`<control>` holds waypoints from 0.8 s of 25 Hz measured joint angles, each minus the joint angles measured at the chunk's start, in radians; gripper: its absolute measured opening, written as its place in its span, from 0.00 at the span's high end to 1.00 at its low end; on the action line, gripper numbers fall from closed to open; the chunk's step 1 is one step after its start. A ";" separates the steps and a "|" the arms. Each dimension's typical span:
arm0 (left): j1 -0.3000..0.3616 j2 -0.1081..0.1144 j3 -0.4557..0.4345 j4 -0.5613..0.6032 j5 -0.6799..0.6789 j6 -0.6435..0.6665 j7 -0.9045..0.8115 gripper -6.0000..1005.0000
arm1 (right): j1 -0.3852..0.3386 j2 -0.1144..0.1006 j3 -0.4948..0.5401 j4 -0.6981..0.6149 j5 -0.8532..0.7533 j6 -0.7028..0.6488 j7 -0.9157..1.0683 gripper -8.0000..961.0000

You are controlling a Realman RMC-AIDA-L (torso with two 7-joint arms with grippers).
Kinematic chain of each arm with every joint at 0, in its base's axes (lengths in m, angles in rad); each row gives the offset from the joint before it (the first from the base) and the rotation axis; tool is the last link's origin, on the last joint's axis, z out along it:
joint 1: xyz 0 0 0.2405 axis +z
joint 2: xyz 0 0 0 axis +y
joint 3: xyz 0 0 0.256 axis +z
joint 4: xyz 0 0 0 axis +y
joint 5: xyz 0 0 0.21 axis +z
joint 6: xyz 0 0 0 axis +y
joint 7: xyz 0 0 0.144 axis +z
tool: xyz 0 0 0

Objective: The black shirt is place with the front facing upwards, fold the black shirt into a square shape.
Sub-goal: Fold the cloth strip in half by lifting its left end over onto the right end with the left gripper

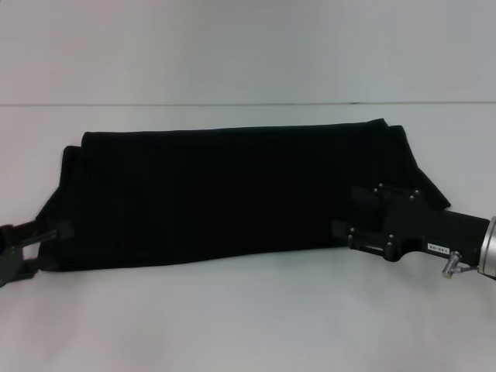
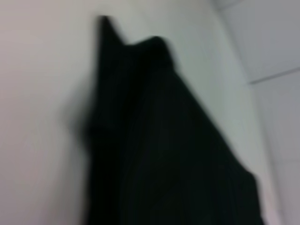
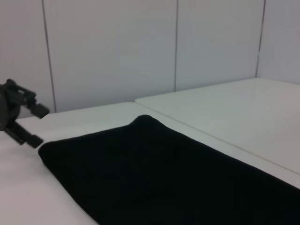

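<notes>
The black shirt [image 1: 225, 194] lies on the white table [image 1: 232, 325] as a long band running left to right, plain black side up, no lettering showing. My left gripper [image 1: 43, 249] is low at the shirt's left end, open, its fingertips just over the cloth edge. It also shows in the right wrist view as the left gripper [image 3: 41, 126], open beside the shirt [image 3: 164, 178]. My right gripper [image 1: 364, 225] rests over the shirt's near right corner. The left wrist view shows the shirt [image 2: 164, 150], blurred.
White tabletop lies in front of the shirt and behind it up to the pale wall [image 1: 248, 46]. In the right wrist view a second white table [image 3: 234, 108] adjoins the far side, with panelled walls behind.
</notes>
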State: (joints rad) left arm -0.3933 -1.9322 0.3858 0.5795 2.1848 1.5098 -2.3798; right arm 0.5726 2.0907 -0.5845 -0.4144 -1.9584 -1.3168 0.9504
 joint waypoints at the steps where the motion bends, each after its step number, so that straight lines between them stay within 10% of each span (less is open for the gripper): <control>1: 0.001 0.000 0.002 0.015 0.028 -0.013 -0.032 0.14 | 0.001 0.000 -0.001 0.002 0.000 0.006 0.000 0.24; 20: -0.053 0.006 0.006 0.009 0.177 -0.128 -0.209 0.14 | 0.005 0.000 -0.017 0.027 0.000 0.021 -0.001 0.24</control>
State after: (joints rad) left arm -0.4468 -1.9257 0.3913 0.5882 2.3614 1.3817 -2.5886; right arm 0.5771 2.0907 -0.6014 -0.3875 -1.9588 -1.2960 0.9496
